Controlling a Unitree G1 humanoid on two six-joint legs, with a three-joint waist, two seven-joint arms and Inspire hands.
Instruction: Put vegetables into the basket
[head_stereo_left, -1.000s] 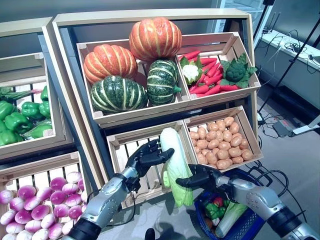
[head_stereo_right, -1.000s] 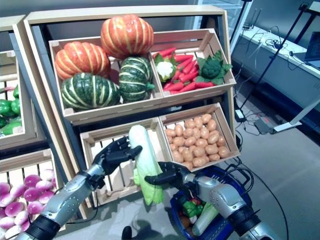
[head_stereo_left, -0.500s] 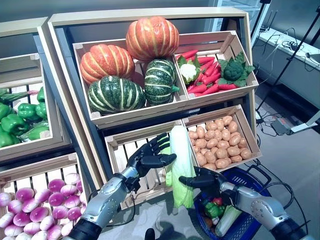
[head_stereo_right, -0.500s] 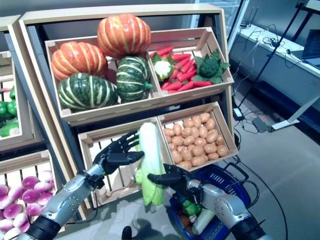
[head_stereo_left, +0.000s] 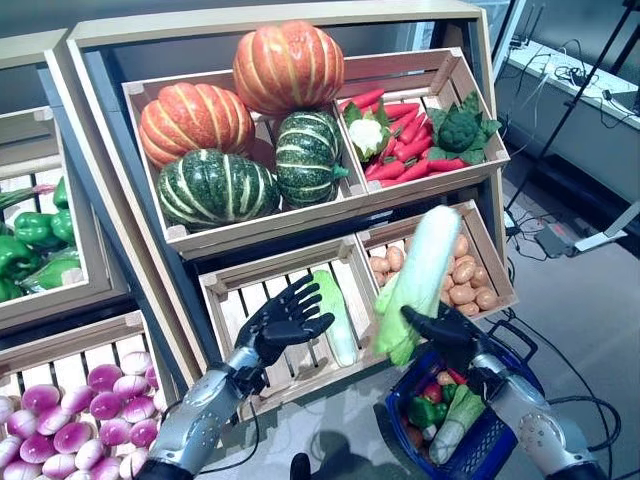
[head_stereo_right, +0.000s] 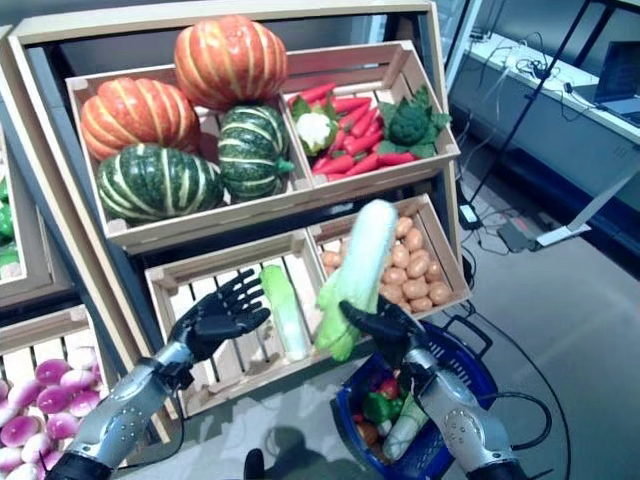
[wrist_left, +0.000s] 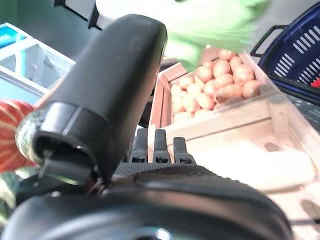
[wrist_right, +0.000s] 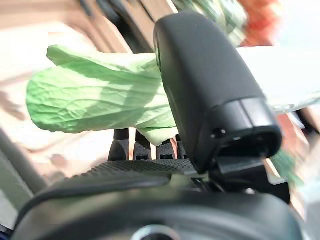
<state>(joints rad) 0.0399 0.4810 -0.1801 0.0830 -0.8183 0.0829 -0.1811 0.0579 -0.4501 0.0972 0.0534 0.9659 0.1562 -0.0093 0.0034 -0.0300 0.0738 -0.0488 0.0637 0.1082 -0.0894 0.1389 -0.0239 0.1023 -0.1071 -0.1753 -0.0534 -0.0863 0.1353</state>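
Right hand (head_stereo_left: 447, 331), dark-fingered on a silver-grey arm, grips a long pale-green napa cabbage (head_stereo_left: 419, 280) near its leafy lower end, thumb and fingers curled round it. Cabbage tilts, white stalk end up and toward the potato crate, leafy end down, just above the near rim of the blue plastic shopping basket (head_stereo_left: 500, 442). In the right wrist view the thumb (wrist_right: 210, 90) lies across green leaf; the fingertips are mostly hidden behind it.

Left hand (head_stereo_left: 283, 320) hovers in front of the lower slatted wooden crate (head_stereo_left: 240, 300), fingers spread and straight, holding nothing. A second pale-green napa cabbage (head_stereo_left: 335, 315) lies lengthwise on the slats just beside those fingers; contact cannot be made out.

Basket sits on the floor under the right forearm, partly cut off at the frame's lower edge. Inside: red and green vegetables (head_stereo_left: 432, 400) and a pale stalk, individual kinds hard to tell.

Tan potatoes (head_stereo_left: 465, 285) fill the lower right crate, partly hidden by the held cabbage. Upper shelf: orange ribbed pumpkins (head_stereo_left: 285, 65), dark green striped squashes (head_stereo_left: 215, 188), and a crate of red peppers (head_stereo_left: 400, 150) with a cauliflower and a broccoli. Green bell peppers (head_stereo_left: 25, 240) and purple-white turnips (head_stereo_left: 75, 410) show at the left, cut off by the edge.
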